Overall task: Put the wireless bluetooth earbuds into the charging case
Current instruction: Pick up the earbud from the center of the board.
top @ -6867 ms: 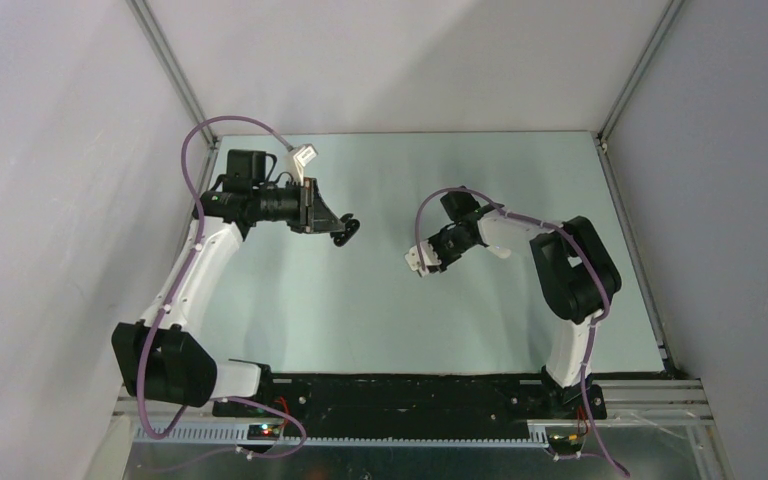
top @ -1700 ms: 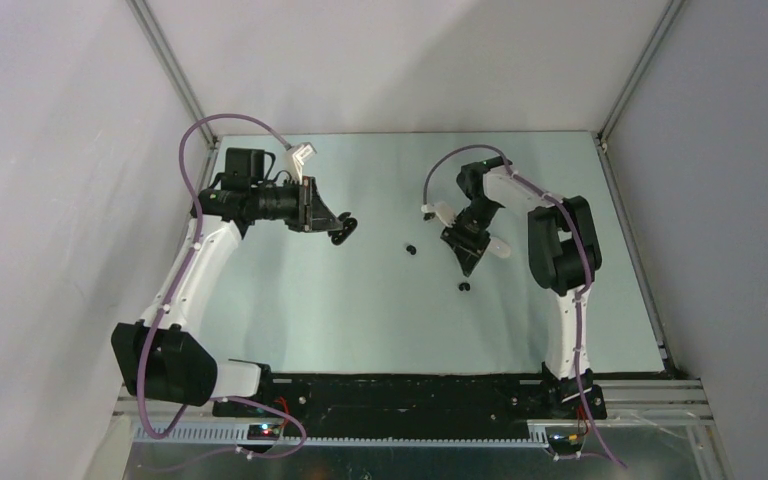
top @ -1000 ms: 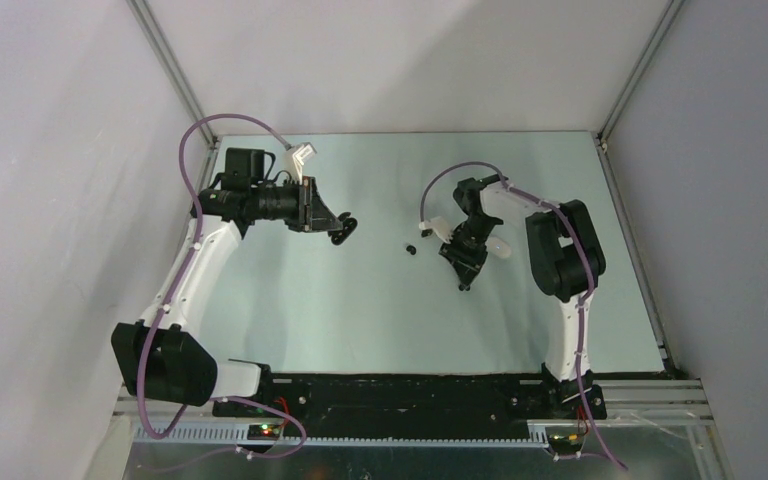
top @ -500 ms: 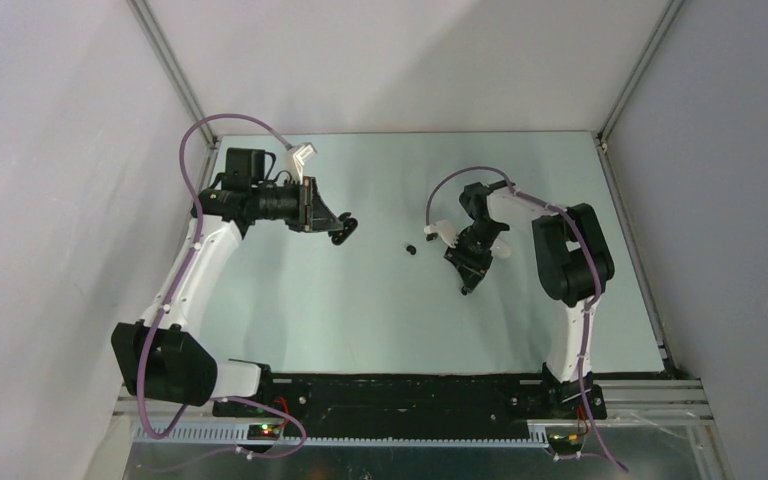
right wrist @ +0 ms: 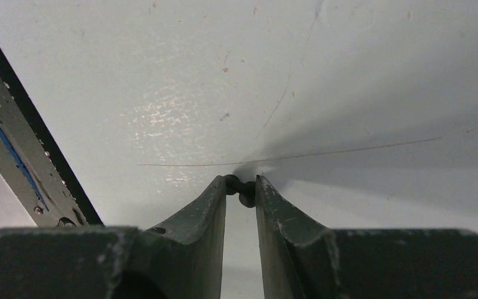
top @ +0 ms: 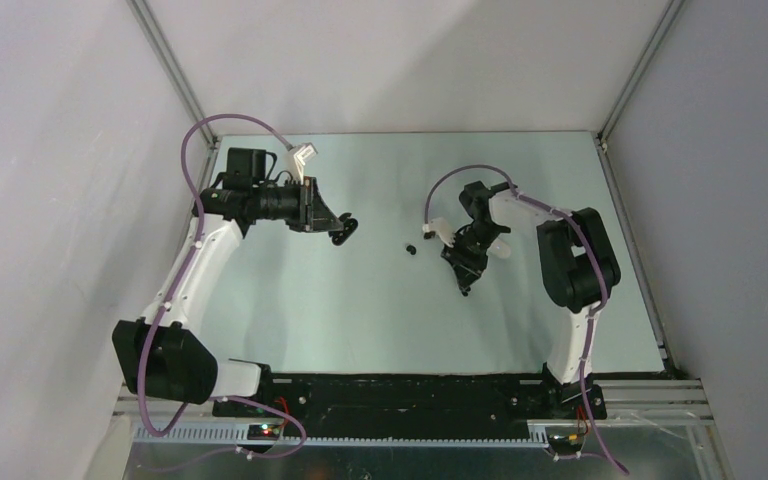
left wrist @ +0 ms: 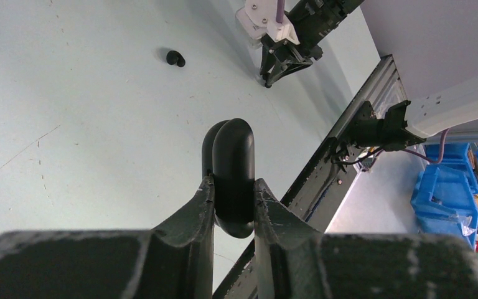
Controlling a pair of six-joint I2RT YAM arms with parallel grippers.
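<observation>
My left gripper point(top: 344, 231) is shut on a black oval charging case point(left wrist: 233, 163) and holds it edge-on above the table at the left. My right gripper point(top: 463, 287) points down at the table right of centre, its fingertips point(right wrist: 221, 187) closed on a tiny black earbud point(right wrist: 243, 191). It also shows in the left wrist view point(left wrist: 267, 81). A second black earbud point(top: 411, 248) lies loose on the table between the two grippers and shows in the left wrist view point(left wrist: 175, 58). No white earbuds are in view.
The pale table point(top: 360, 320) is walled at the back and on both sides. A black rail point(top: 400, 390) runs along its near edge. Blue bins point(left wrist: 448, 193) stand beyond that edge.
My right gripper has swung over to the black earbud lying right of centre and closed on it. The left arm with the case and the loose earbud have not moved.
</observation>
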